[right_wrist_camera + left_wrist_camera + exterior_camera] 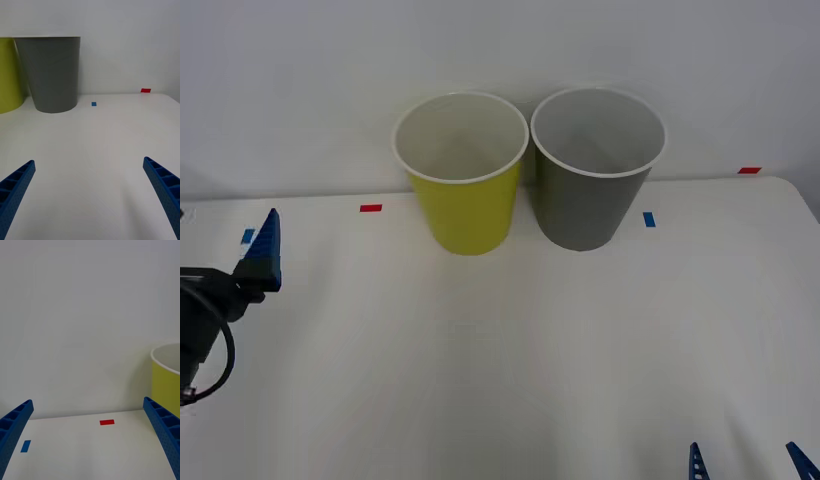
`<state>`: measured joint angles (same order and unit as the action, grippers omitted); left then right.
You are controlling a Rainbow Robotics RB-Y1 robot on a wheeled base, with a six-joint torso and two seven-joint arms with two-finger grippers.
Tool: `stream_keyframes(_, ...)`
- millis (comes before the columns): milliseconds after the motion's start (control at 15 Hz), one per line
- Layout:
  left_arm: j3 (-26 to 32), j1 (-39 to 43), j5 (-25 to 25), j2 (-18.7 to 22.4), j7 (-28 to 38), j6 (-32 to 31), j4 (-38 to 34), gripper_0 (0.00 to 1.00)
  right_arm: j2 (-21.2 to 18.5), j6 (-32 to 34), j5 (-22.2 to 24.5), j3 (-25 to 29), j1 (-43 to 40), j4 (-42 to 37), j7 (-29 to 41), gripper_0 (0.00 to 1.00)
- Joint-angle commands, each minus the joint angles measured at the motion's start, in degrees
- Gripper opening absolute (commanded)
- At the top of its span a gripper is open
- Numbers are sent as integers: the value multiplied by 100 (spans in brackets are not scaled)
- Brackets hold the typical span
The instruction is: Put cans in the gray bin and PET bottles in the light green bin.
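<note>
The light green bin [465, 205] and the gray bin [588, 200] stand upright side by side at the back of the white table [500, 350], rims almost touching. No cans or PET bottles are in view, and the bins' floors are hidden. My left gripper [268, 245] hovers at the table's left side, well left of the light green bin [167, 382], open with nothing between its fingers [15, 423]. My right gripper [742, 452] sits low at the front right, open and empty, facing the gray bin [50, 75] from a distance.
Small tape marks lie on the table: red [370, 208] and blue [247, 236] on the left, blue [648, 219] and red [748, 170] on the right. A white wall rises right behind the bins. The table's right edge curves near the far right.
</note>
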<state>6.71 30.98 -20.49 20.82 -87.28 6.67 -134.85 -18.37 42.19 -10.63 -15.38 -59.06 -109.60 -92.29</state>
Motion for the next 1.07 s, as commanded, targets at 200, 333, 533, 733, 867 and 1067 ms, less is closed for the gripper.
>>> stream_keyframes(200, -627, 893, 36, 423, 45, -1959, 899, 100, 0, 0, 0, 0, 0, 0, 0, 100)
stream_keyframes(333, -759, 1288, 98, 520, 62, -2354, 943, 100, 0, 0, 0, 0, 0, 0, 0, 100)
stream_keyframes(533, -873, 1859, 194, 696, 124, -2899, 943, 100, 0, 0, 0, 0, 0, 0, 0, 100)
stream_keyframes(733, -891, 2457, 388, 705, 203, -3374, 943, 100, 0, 0, 0, 0, 0, 0, 0, 100)
stream_keyframes(867, -935, 2835, 493, 696, 256, -3664, 943, 100, 0, 0, 0, 0, 0, 0, 0, 100)
stream_keyframes(1067, -1084, 3310, 581, 705, 264, -3884, 952, 100, 0, 0, 0, 0, 0, 0, 0, 100)
